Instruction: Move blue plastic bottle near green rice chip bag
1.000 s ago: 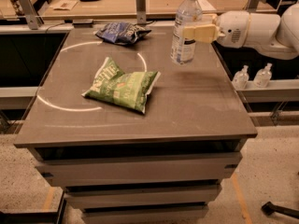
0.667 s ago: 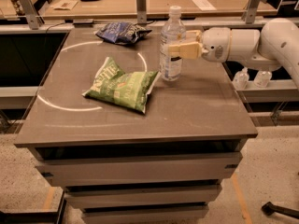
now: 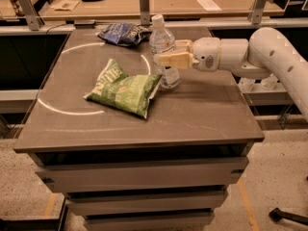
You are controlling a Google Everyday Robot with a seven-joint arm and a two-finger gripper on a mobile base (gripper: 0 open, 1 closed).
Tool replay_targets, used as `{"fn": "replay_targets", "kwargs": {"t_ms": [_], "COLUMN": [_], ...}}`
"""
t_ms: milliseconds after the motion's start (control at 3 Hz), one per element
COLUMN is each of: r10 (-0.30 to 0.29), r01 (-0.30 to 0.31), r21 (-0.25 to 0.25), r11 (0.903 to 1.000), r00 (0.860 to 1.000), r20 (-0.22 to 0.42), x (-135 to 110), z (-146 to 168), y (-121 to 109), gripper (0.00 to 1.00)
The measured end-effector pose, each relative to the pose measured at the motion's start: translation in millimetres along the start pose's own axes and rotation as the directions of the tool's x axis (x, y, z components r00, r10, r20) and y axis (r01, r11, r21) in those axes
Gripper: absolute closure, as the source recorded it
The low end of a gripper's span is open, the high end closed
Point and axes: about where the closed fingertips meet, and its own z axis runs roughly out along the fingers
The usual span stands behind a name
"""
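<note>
**Desk:** What had changed at the table?

**Me:** My gripper [image 3: 166, 53] had carried the blue plastic bottle [image 3: 161, 38] left and nearer across the grey table [image 3: 144, 141]. A second earlier it stood off by the right far part of the top, well apart from the green rice chip bag [image 3: 126, 88]. Now it leaned to the left just beside the bag's right far corner.

**Desk:** Touching it?

**Me:** I could not tell. The base sat right at the crinkled edge, and whether it rested on the top or hung just above it was unclear too.

**Desk:** And your hand?

**Me:** Clamped on the bottle's middle, one finger across the near side and one behind, my arm [image 3: 279, 52] reaching in from the right. The dark blue chip bag [image 3: 124, 32] lay untouched at the far edge.

**Desk:** So, the task?

**Me:** Nearly done, I judged. The bottle was where it belonged; what remained was to let go without tipping it over.
</note>
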Motion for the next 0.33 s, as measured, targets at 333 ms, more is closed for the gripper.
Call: {"fn": "replay_targets", "kwargs": {"t_ms": [333], "r10": [0.000], "r01": [0.000], "r21": [0.000], "r11": [1.0000], "r00": [1.000], "r20": [0.000], "x": [-3.1], "z": [-0.3], "y": [0.2], "gripper": [0.81]}}
